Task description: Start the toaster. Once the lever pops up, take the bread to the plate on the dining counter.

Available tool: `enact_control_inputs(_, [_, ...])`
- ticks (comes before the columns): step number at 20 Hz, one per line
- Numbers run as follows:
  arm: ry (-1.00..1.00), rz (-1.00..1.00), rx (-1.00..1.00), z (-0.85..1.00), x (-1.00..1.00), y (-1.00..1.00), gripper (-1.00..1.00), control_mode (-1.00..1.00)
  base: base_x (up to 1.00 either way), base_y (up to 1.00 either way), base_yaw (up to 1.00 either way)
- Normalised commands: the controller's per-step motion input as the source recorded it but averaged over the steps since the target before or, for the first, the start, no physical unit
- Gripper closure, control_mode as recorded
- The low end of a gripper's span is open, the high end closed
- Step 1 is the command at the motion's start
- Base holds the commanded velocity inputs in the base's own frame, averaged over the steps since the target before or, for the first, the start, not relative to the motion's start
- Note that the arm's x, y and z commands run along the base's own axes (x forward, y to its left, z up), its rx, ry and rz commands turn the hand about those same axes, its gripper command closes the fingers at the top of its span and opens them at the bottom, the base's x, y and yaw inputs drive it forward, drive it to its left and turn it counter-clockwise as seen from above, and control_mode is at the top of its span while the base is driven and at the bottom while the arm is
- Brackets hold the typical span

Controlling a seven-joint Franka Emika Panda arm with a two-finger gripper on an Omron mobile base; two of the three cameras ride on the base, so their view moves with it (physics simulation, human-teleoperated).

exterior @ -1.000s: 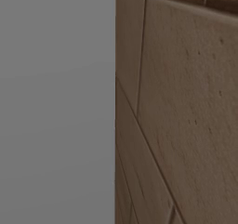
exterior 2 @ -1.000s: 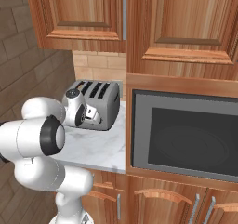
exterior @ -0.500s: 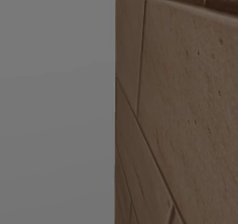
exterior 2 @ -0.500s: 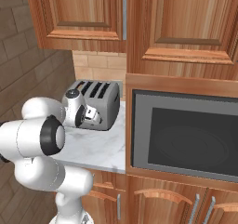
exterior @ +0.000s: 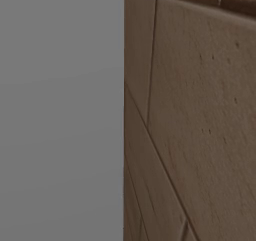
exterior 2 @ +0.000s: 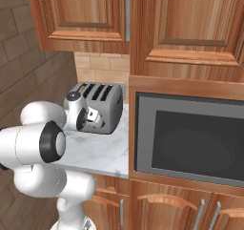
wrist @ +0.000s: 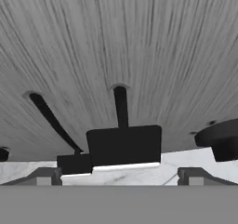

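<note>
Toaster [exterior 2: 101, 106] on the marble desk [exterior 2: 102, 150], left of the microwave [exterior 2: 190, 137]
Tool [exterior 2: 93, 119] at the toaster's front, facing its black lever [wrist: 124, 145]; fingers apart; lever low, near the desk.

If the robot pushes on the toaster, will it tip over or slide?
Probably not tip: the toaster is wider than tall and sits flat on the counter. It might slide a little, since the marble looks smooth. Its metal body looks stiff. The tool is at its front.
</note>
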Motion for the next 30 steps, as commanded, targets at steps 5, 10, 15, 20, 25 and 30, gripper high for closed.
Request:
enact_control_inputs(5, [-0.10, 0.00, 0.00, 0.13, -0.01, 0.00, -1.00, -1.00, 0.00, 0.00, 0.00])
enact_control_inputs(10, [-0.08, 0.00, 0.00, 0.09, 0.00, 0.00, -1.00, -1.00, 0.00, 0.00, 0.00])
enact_control_inputs(15, [-0.17, 0.00, 0.00, 0.08, -0.11, 0.00, -1.00, -1.00, 0.00, 0.00, 0.00])
enact_control_inputs(20, [-0.15, 0.00, 0.00, 0.32, -0.06, 0.00, -1.00, -1.00, 0.00, 0.00, 0.00])
enact_control_inputs(25, [-0.03, 0.03, 0.00, 0.34, 0.00, 0.00, -1.00, -1.00, 0.00, 0.00, 0.00])
enact_control_inputs(30, [0.00, 0.01, 0.00, 0.23, 0.00, 0.04, -1.00, -1.00, 0.00, 0.00, 0.00])
